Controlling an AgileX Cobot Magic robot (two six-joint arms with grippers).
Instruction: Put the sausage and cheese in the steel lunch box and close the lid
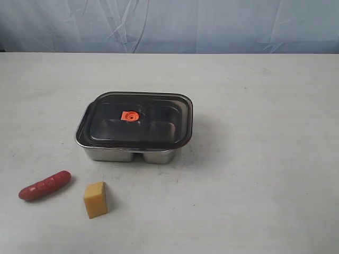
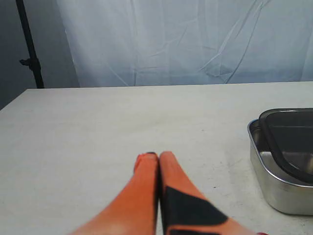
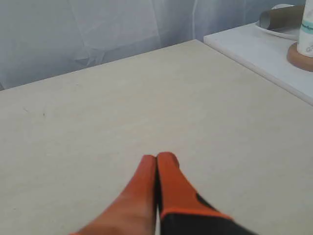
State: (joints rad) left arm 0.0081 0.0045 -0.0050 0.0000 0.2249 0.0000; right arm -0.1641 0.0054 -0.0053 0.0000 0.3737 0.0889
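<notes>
While the lid sits askew on the lunch box, sausage and cheese lie on the table; left gripper and right gripper fingers pressed together, empty.

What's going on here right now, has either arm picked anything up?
Nothing is being handled yet. The left gripper and right gripper are both shut and empty, hovering over bare table. The sausage and cheese lie side by side on the table in front of the steel lunch box. The lid rests on the box slightly askew, so it has to come off before either goes in.
</notes>
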